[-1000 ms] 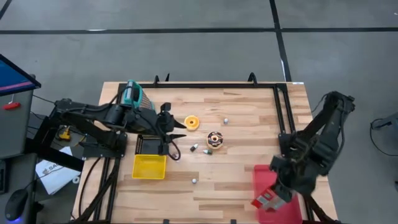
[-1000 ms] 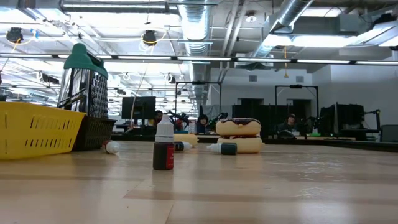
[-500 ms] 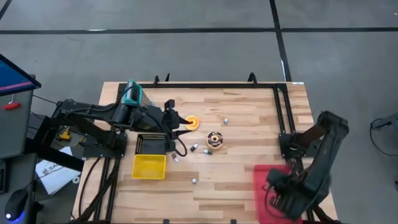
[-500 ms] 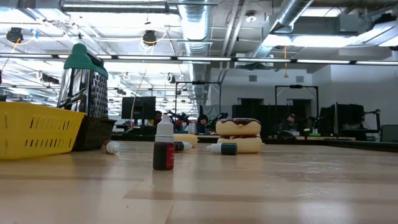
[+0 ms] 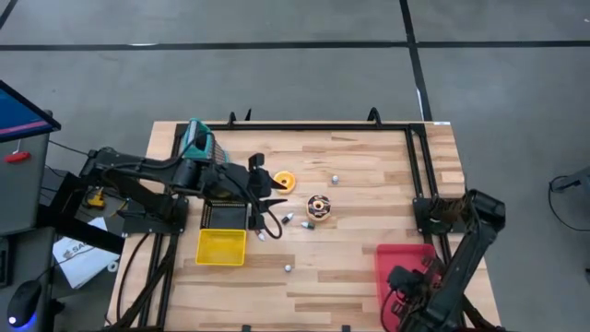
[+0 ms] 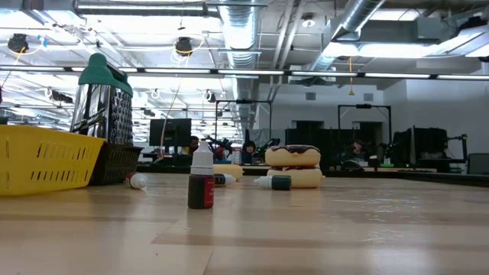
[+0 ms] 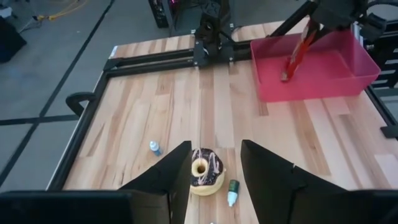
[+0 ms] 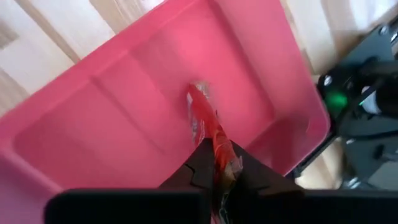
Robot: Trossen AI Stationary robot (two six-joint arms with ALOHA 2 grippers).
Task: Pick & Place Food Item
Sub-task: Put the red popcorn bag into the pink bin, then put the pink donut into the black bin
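A wooden worktop (image 5: pixel 369 184) holds a pink bin (image 8: pixel 124 124) at its right edge, where the right tool (image 8: pixel 214 177), held above it, pinches a red food packet (image 8: pixel 208 134) whose long axis points into the bin, while the left tool (image 7: pixel 214 165), half-spread and empty, faces a donut (image 7: pixel 205 171).

The red packet (image 8: pixel 211 140) vanishes at its lower end between the right gripper (image 8: pixel 217 177) jaws, its print too blurred to read. Seen from above, that gripper hides beneath its own arm over the pink bin (image 5: pixel 392 263) (cut by the frame's bottom edge). The small bottles' (image 5: pixel 288 267) labels stay illegible.
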